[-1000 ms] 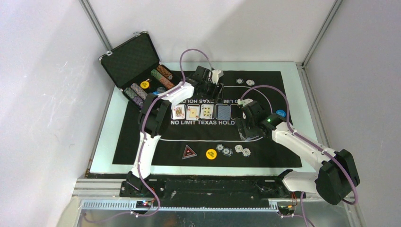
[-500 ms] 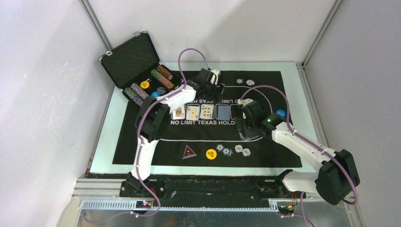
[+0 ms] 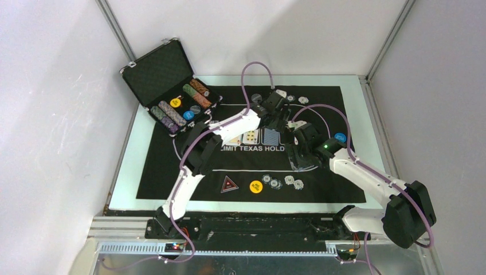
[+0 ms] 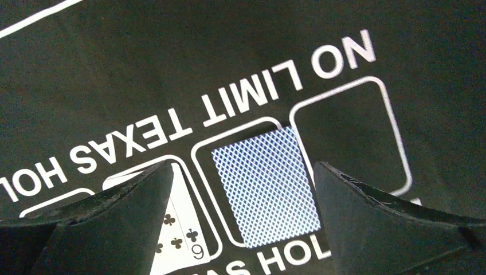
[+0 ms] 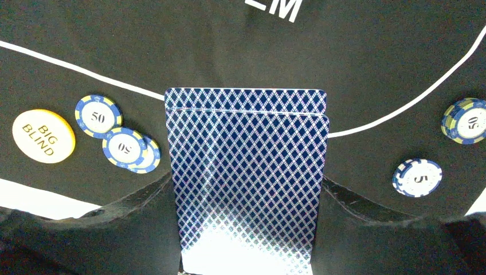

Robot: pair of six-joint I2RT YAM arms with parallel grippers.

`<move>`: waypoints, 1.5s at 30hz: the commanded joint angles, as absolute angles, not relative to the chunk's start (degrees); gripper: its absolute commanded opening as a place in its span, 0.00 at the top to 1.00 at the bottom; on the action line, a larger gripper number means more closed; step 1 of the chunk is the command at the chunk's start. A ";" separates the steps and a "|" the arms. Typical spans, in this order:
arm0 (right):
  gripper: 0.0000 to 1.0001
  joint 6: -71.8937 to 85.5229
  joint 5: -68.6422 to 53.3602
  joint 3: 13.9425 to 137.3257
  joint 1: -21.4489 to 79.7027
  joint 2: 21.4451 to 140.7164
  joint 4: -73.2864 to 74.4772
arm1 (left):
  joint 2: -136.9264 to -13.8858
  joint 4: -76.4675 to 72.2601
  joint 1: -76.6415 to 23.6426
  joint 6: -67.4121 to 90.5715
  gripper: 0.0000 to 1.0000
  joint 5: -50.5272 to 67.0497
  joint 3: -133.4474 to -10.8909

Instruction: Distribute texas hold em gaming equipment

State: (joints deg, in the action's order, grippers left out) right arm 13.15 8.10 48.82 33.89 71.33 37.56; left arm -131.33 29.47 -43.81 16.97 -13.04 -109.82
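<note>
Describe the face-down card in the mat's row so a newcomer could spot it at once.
Start at the black mat, at the row of white-outlined boxes between its two lines of lettering. The card lies in the box beside the empty box. Unlike the face-up clubs card on its other side, it shows a blue diamond-patterned back.

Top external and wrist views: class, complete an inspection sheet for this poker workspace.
Surface: black mat on pale table.
Job's things: face-up cards and face-down card in the mat's boxes; chips, yellow disc, triangle marker at front.
Clutter: open case holding more chips.
Grippers: left gripper open over face-down card; right gripper shut on blue-backed cards.
Cables: purple cables loop along both arms.
Surroundings: white walls.
</note>
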 commanded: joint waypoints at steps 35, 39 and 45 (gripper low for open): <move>1.00 13.62 7.34 48.72 33.61 68.07 34.50 | -142.37 47.37 -46.49 21.22 0.00 -18.76 -129.05; 1.00 13.57 7.03 48.71 33.66 67.86 34.25 | -144.48 51.21 -46.49 21.05 0.00 -19.65 -131.47; 1.00 13.46 6.72 48.69 33.64 67.87 34.18 | -144.70 52.61 -46.47 21.65 0.00 -20.22 -132.24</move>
